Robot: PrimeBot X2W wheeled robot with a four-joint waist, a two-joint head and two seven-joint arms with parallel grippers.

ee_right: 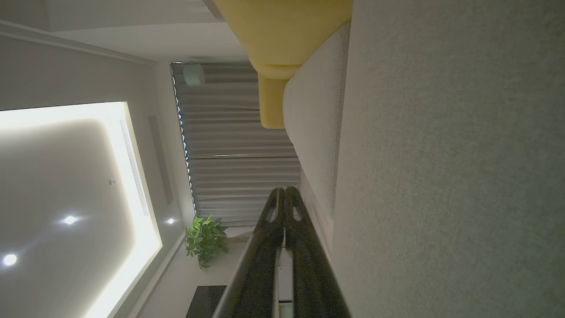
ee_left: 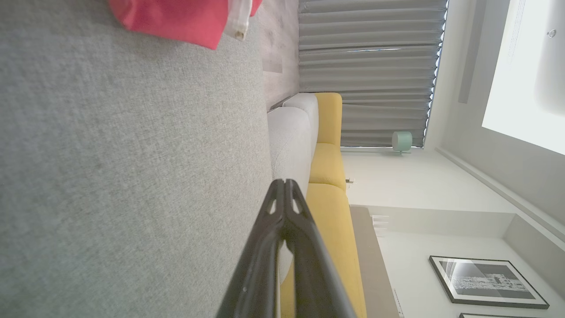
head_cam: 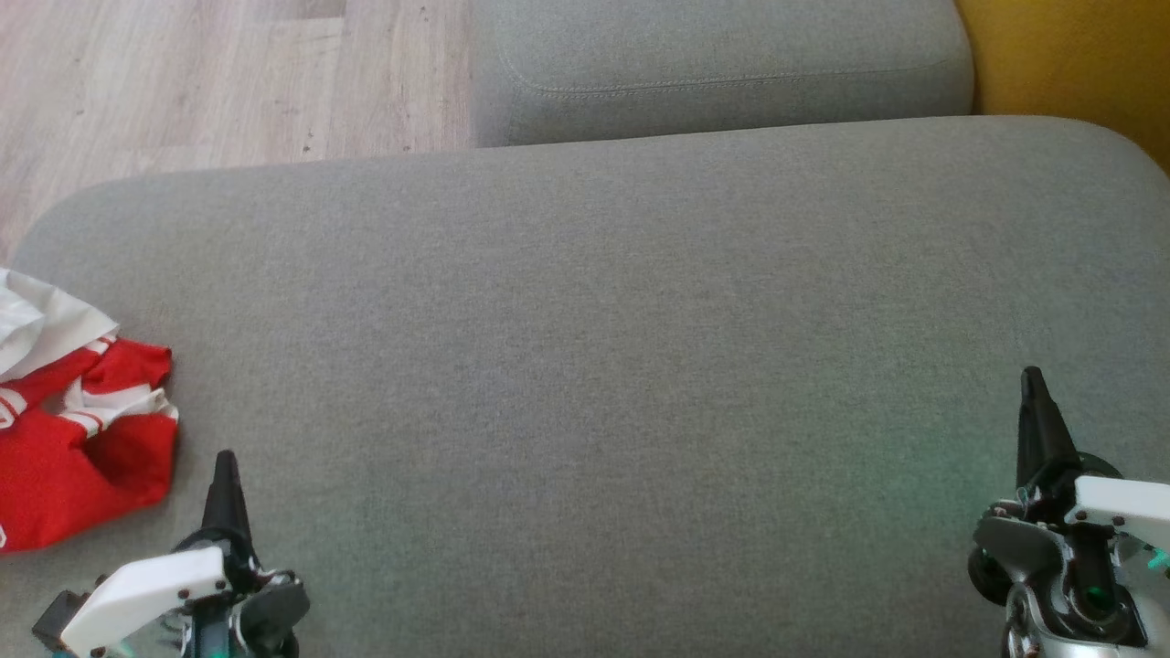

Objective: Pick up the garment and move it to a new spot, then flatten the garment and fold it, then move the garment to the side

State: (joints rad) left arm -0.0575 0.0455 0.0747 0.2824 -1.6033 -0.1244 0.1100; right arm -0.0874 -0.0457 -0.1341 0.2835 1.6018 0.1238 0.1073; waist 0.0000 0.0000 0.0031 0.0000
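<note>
Garment (head_cam: 78, 448), red and white, lies crumpled at the grey cushion's (head_cam: 585, 347) left edge; we see left claw (head_cam: 225, 471) clenched, empty, at its near-left corner; right claw (head_cam: 1033, 388) likewise, near-right.

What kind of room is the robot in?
Probably a living room: there's a grey sofa, long curtains and a framed picture on the wall.

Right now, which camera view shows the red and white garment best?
The head view. The garment lies crumpled at the left end of the grey cushion, red and white visible, though the frame edge cuts it. The left wrist view catches a red corner with white trim. The right wrist view faces cushion and curtain.
</note>
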